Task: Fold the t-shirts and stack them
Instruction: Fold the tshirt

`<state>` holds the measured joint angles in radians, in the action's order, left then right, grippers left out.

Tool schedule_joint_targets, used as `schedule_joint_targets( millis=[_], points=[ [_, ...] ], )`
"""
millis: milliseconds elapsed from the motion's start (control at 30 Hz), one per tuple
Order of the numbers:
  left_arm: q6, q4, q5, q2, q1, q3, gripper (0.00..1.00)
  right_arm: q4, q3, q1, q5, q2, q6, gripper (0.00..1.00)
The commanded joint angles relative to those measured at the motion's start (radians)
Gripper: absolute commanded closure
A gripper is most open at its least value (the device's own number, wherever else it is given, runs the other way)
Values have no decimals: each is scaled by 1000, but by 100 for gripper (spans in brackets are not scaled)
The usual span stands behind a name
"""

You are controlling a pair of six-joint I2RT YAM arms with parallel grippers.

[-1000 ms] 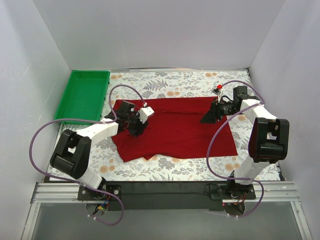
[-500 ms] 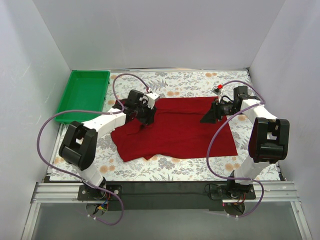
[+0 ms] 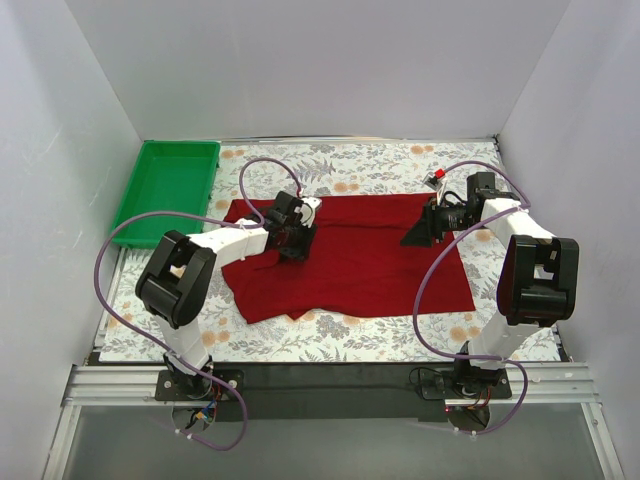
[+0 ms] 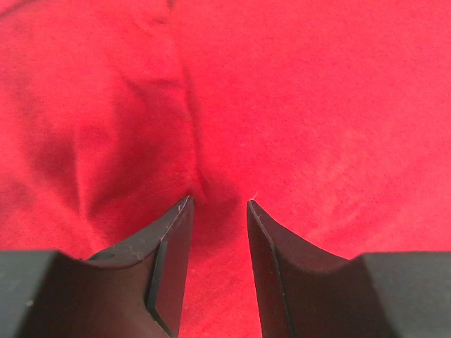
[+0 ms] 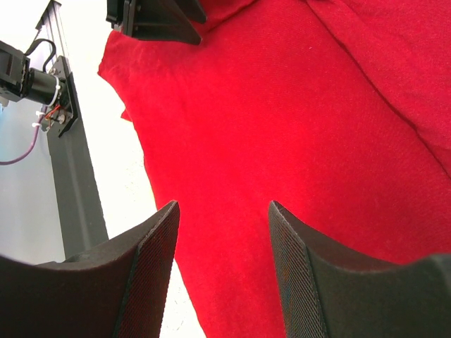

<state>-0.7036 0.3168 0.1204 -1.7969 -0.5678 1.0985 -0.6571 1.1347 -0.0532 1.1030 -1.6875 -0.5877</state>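
**Left pincer (image 4: 217,204) narrowly parted on t-shirt (image 3: 350,265)**

Its tips sit astride a crease. The right pincer (image 5: 222,208) gapes wide above the cloth, toward the tabletop's right edge. The dark red t-shirt lies spread mid-table.

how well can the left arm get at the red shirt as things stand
Probably yes: the left gripper hangs open close over the t-shirt, a crease in line with its gap, and nothing covers the cloth there.
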Motion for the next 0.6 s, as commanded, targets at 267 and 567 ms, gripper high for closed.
schedule_joint_targets(
  millis=[267,567],
  points=[
    [-24,-33,-91,14,-9,12,65,-26,13,-5,26,11,-23,49],
    [-23,-30,-108,-25,-23,34,81,-29,13,-8,31,8,-26,49]
  ],
)
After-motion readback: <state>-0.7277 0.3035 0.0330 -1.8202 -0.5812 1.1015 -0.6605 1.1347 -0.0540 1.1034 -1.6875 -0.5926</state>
